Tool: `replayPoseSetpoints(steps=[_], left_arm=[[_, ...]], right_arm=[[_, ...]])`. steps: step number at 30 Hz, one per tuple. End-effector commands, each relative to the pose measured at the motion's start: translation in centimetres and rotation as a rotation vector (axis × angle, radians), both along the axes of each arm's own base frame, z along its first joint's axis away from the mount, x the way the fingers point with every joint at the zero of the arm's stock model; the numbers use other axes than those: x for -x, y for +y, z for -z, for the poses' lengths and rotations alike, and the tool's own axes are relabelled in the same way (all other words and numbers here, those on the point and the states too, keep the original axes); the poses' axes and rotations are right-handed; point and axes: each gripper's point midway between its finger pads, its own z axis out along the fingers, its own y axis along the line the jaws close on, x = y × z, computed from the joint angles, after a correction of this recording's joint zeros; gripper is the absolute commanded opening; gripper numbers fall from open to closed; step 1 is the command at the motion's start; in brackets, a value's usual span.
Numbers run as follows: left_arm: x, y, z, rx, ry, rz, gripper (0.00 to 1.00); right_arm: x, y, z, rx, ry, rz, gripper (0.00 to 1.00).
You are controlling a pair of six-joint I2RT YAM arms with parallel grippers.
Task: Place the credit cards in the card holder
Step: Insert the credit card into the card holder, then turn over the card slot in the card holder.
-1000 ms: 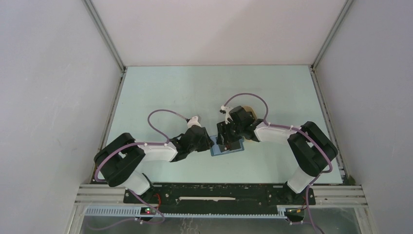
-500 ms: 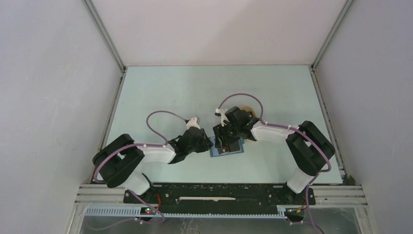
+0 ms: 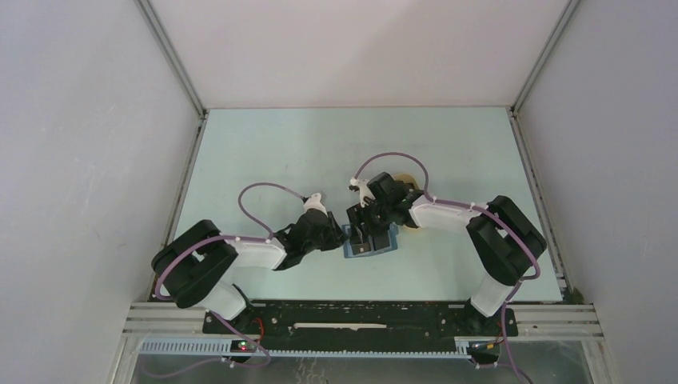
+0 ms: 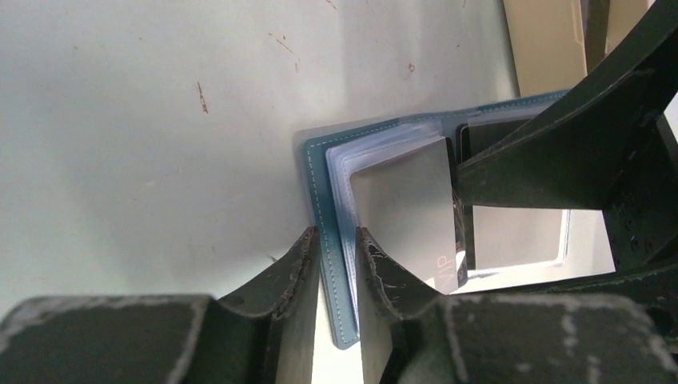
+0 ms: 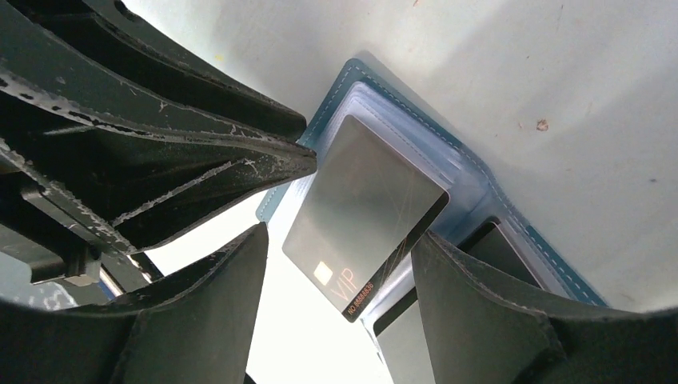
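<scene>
Left wrist: card holder (image 4: 320, 180) is clamped at 9 o'clock by left gripper (image 4: 336, 242); silver credit card (image 4: 400, 208) is straddled by right gripper (image 5: 340, 240), grasp unclear.

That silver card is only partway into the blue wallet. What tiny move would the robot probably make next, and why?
Probably the right gripper nudges the silver card deeper into the card holder. The card's VIP end sticks well out, the right jaws appear to stand open either side of it, and the left gripper pinches the holder's cover edge, which should steady it.
</scene>
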Motion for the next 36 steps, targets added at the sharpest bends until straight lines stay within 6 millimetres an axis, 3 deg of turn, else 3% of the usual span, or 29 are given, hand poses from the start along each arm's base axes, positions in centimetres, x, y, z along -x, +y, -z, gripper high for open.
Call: replayPoseSetpoints(steps=[1,6,13,21,26,29,32,36], left_arm=[[0.4,-1.3,-1.8,0.09,-0.046,0.055,0.27],[0.6,-1.2,-1.8,0.095,-0.047,0.059,0.27],[0.6,-1.3,-2.1,0.12,-0.062,0.068,0.27],[1.3,-2.0,-4.3,0.203,-0.138,0.142,0.28],[1.8,-2.0,-5.3,0.224,-0.172,0.167,0.28],[2.1,-1.8,-5.8,0.237,-0.191,0.178,0.28],[2.7,-1.8,-6.5,0.27,-0.225,0.204,0.29],[2.9,-1.6,-8.0,0.299,-0.288,0.221,0.3]], right_arm=[[-1.0,0.5,-0.9,0.01,-0.085,-0.073,0.74],[-0.9,0.3,-0.4,0.031,-0.074,-0.109,0.75],[-1.4,-0.8,-2.1,-0.001,-0.08,-0.202,0.75],[-0.5,-1.7,-2.3,-0.007,-0.057,-0.378,0.76],[-1.1,-2.4,-2.0,0.052,-0.077,-0.399,0.76],[-1.2,-2.8,-3.0,0.065,-0.133,-0.446,0.75],[-1.3,-3.0,-4.6,0.062,-0.211,-0.492,0.67],[-2.0,-3.4,-5.8,0.063,-0.26,-0.473,0.39]])
